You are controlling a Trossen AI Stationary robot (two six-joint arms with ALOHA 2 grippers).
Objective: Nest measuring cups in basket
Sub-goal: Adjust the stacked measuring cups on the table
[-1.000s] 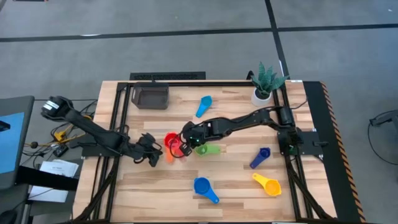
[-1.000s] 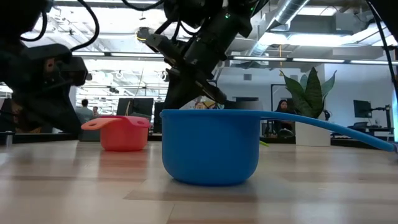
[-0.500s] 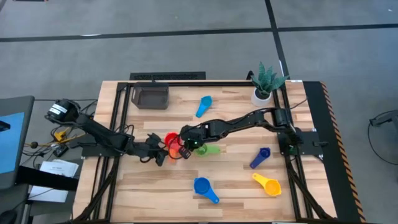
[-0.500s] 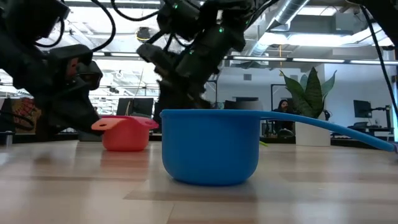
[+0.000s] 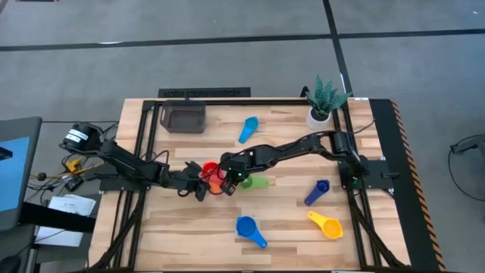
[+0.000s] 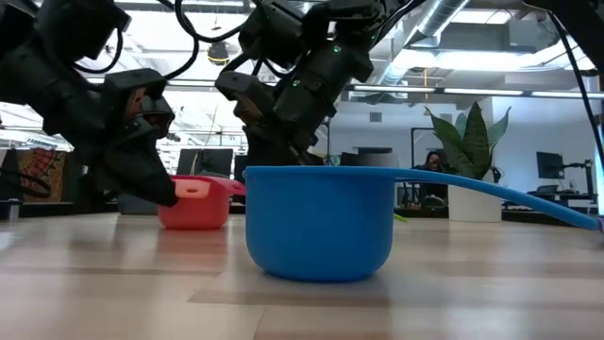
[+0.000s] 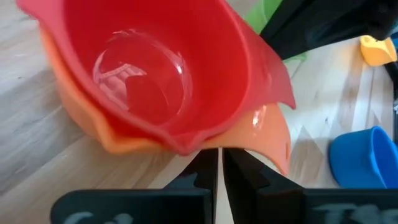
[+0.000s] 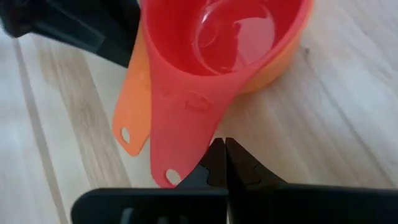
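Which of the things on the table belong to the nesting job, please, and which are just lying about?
Belong to the job:
red cup nested in orange cup
green cup
light blue cup
blue cup
dark blue cup
yellow cup
basket
left gripper and right gripper, both at the red-orange pair

Lying about:
potted plant

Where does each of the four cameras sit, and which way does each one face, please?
High: overhead, straight down; both arms, basket.
Low: table height, level past the blue cup; both arms from above.
Left wrist: behind the left gripper, facing the red cup.
Right wrist: behind the right gripper, facing that cup.
Shared: the red cup, nested in the orange cup.
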